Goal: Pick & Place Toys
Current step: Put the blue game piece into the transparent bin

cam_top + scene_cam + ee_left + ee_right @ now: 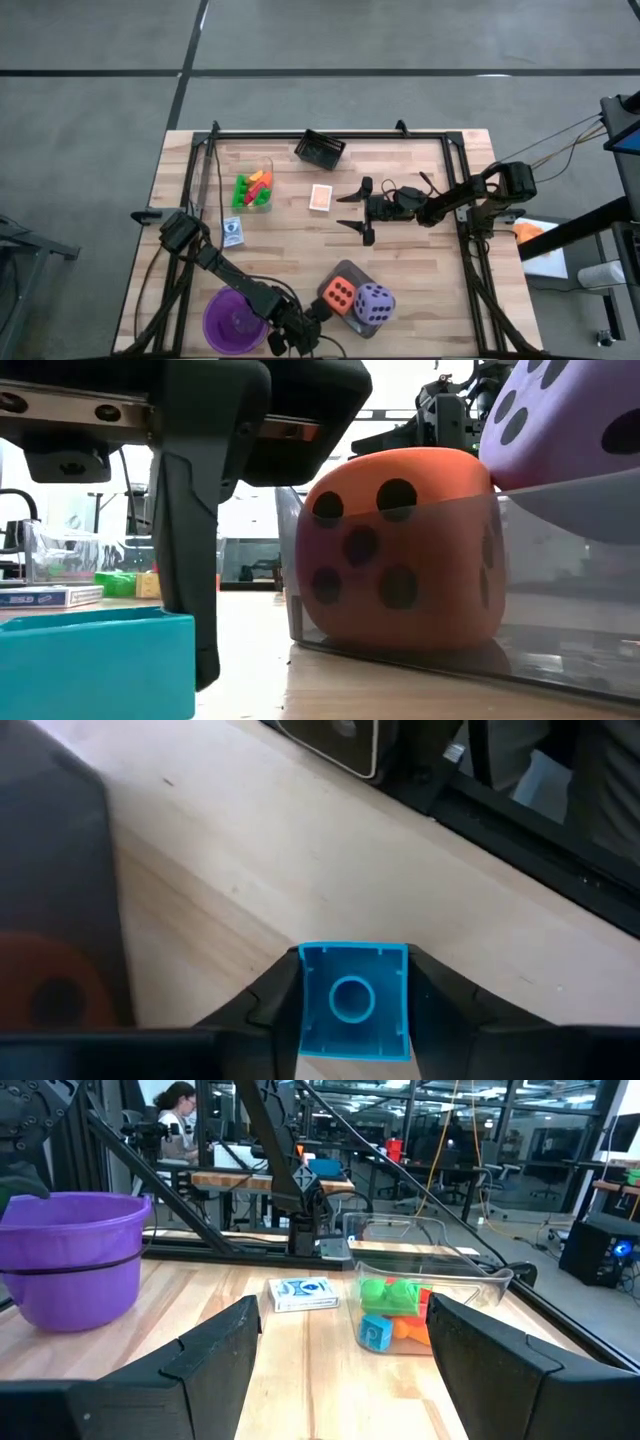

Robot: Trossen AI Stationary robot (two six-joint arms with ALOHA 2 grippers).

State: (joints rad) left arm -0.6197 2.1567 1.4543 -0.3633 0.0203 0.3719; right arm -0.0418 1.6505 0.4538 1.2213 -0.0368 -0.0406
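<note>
**Blue block in my left pincer, at the near edge**

My left gripper is clenched on a small blue plastic building block, one finger against each side wall and its hollow underside with the round socket turned toward my wrist camera. Gripping it across the flat walls should stop it twisting when I lift. I am low over the wooden table, at the near edge between the purple plastic bowl and the grey tray. In that tray the orange foam die with dark dots sits touching the purple foam die.

My right gripper waits over mid-table with its fingers spread wide and nothing between them. It faces the clear plastic tub of green, orange and blue blocks, with a small white-edged blue card box lying just beside it.

I judge the block is only just seized and not yet carried anywhere.
</note>
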